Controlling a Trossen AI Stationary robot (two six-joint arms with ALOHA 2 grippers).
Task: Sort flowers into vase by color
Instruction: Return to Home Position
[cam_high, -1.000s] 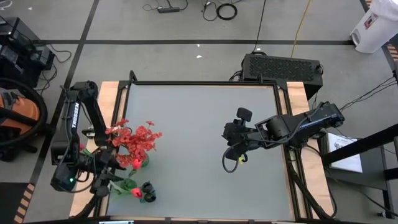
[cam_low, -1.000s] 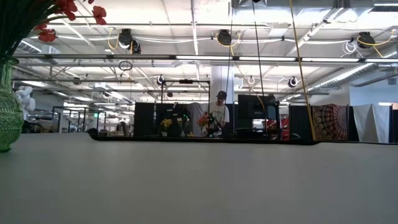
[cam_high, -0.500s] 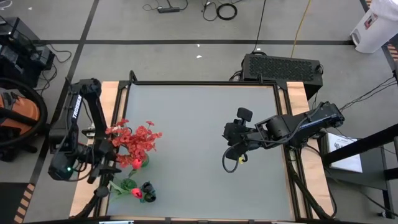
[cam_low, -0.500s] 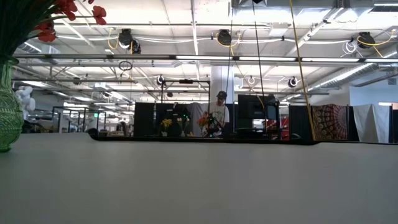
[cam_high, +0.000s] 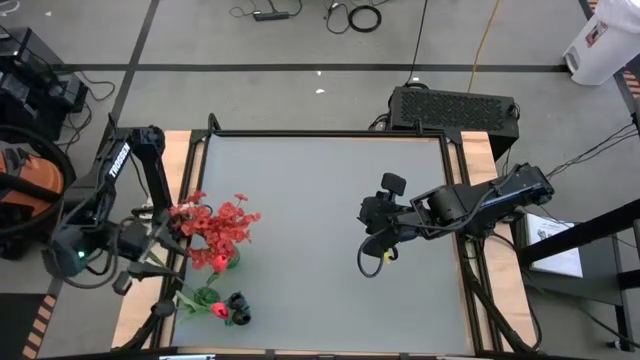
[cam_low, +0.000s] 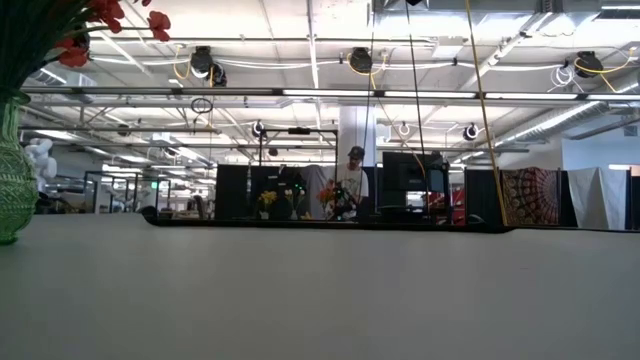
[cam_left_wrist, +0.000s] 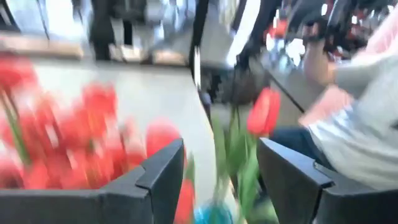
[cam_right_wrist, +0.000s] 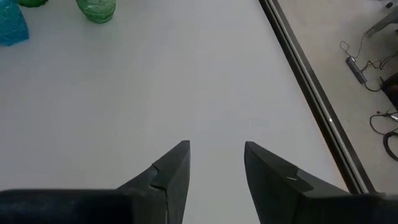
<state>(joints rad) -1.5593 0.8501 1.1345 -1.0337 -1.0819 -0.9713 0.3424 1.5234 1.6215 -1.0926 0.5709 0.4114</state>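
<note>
Standing near the left edge of the grey worktop (cam_high: 330, 190), the frilly red clustered flowers (cam_high: 218, 224) spread above a green ribbed glass vase (cam_low: 10, 170). Nearer the front edge, a red-pink tulip-like bud (cam_high: 219, 309) and small black buds (cam_high: 238, 300) sit just beside a second green vase (cam_high: 205, 296). The left gripper (cam_left_wrist: 221, 142) hangs just outside that left edge, close to the blooms, its fingers half open with a red tulip's green stem showing between them. Its wrist view is smeared, so what lies under the stems cannot be made out there. Well apart, right of centre, the right gripper (cam_right_wrist: 214, 144) hovers over bare worktop, moderately open and empty. The low view cuts the red blooms off at its corner.
</note>
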